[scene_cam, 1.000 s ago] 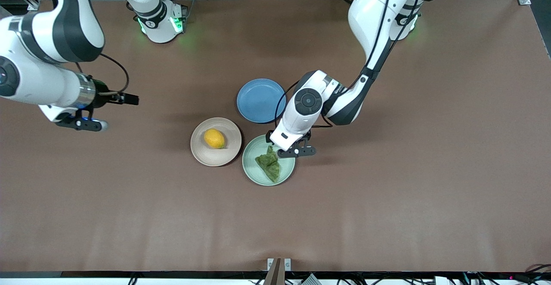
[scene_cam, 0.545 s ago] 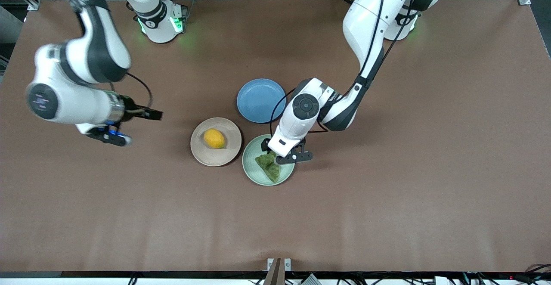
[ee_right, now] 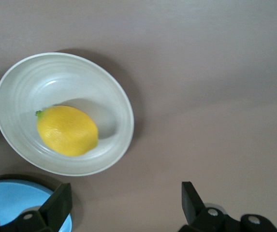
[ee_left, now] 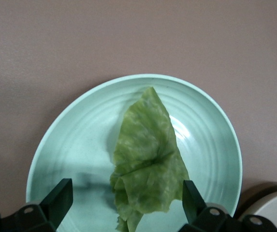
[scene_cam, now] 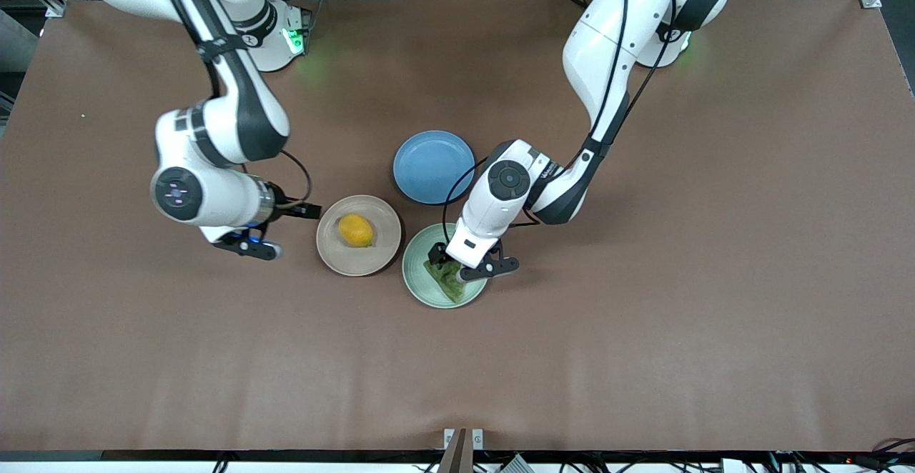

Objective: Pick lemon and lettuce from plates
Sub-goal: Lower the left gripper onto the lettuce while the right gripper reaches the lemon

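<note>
The left gripper (scene_cam: 466, 264) is sitting low over the green plate (scene_cam: 418, 284) with its fingers (ee_left: 57, 200) spread wide on either side of the lettuce (scene_cam: 448, 277), and nothing is between them yet but the leaf's broad end. The leaf is lying flat and limp in the plate's hollow (ee_left: 80, 145), which is where the trouble could come from: thin and floppy as it looks, the fingertips may be closing on only a fold and letting it slip out on the lift, or scraping the plate and nudging it across the table. The right gripper (scene_cam: 246, 244) is hanging just beside the beige plate (scene_cam: 336, 255), toward the right arm's end of the table, also wide open and empty; the lemon (scene_cam: 356, 230) is resting in the middle of that plate (ee_right: 109, 101). Being smooth and rounded, the fruit may be rolling away or squirting out of a pinch that lands off its middle. The two plates are touching or nearly so, and a blue plate (scene_cam: 433, 166) is lying just beside both, farther from the camera, so the arms are working close together and could be brushing one another. The table (scene_cam: 643, 316) is covered in plain brown matting, slightly rippled near the camera's edge, with cables and metal framing by the bases.
</note>
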`<state>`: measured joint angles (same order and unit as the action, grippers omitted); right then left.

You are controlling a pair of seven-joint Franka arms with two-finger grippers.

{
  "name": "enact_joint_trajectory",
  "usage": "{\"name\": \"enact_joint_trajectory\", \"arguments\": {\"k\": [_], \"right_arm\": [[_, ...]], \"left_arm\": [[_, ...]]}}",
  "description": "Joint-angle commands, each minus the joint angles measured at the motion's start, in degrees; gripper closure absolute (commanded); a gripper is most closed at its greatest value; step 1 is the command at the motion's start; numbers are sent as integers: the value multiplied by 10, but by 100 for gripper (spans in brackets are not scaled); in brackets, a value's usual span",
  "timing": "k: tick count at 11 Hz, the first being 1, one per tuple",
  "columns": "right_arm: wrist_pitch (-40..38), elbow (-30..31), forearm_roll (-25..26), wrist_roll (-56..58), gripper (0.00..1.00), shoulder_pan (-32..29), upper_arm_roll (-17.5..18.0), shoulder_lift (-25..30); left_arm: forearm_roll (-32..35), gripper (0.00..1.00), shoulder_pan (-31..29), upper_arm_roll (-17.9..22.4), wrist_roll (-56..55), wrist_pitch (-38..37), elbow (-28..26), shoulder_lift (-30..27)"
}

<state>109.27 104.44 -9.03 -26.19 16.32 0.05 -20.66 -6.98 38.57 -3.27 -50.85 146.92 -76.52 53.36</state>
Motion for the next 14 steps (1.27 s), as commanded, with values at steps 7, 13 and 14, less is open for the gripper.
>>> {"name": "enact_joint_trajectory", "arguments": {"k": [7,13,14], "right_arm": [[101,-29,28,-12,0,50,-4,-90],[145,-57,29,-81,0,79,-5,-150],[150,-57,28,-87,0,79,-4,-155]], "left_arm": [[-15,0,18,5,-56,69,31,44],[-16,79,17,5,-67,71,31,43],[-15,90,17,5,-65,71,31,42]]}}
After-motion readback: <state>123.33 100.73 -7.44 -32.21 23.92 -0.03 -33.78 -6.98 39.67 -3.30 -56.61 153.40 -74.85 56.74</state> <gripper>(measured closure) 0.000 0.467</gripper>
